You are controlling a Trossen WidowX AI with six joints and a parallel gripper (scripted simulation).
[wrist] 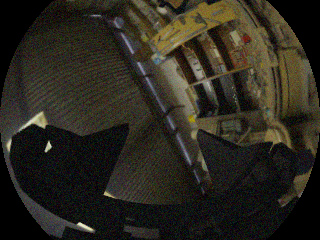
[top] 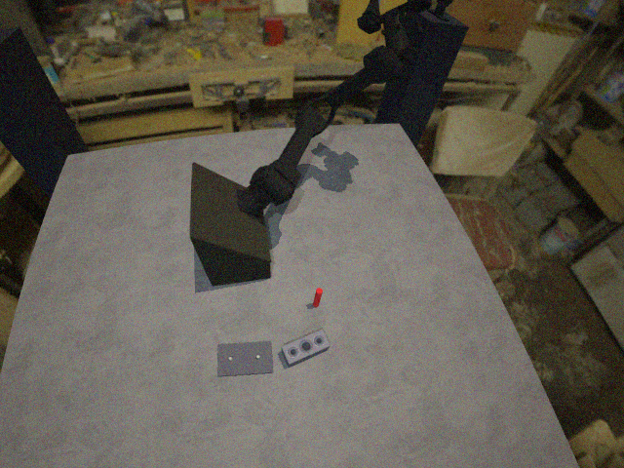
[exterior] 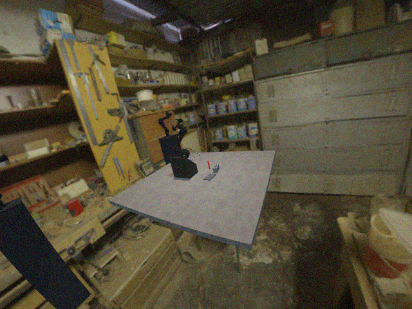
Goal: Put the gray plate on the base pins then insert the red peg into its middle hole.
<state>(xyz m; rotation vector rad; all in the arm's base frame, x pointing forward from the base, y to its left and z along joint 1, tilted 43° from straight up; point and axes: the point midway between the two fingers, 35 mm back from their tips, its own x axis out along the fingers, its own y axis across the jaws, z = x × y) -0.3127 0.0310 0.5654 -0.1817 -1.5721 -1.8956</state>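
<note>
The red peg (top: 317,296) (exterior: 208,164) stands upright on the table (top: 126,302). In front of it lies the gray plate (top: 305,345) (exterior: 215,168), a small block with three holes, flat on the table. To its left lies the flat gray base (top: 245,365) (exterior: 209,176) with two pale pins; it is bare. My gripper (top: 252,204) (exterior: 184,154) is open and empty. It is raised high, far behind these parts. The wrist view shows only dark fingers, the workshop roof and shelves.
A large dark wedge block (top: 226,236) (exterior: 183,167) stands on the table with the arm mounted on it. A dark column (top: 423,65) stands at the table's far edge. Workshop clutter surrounds the table.
</note>
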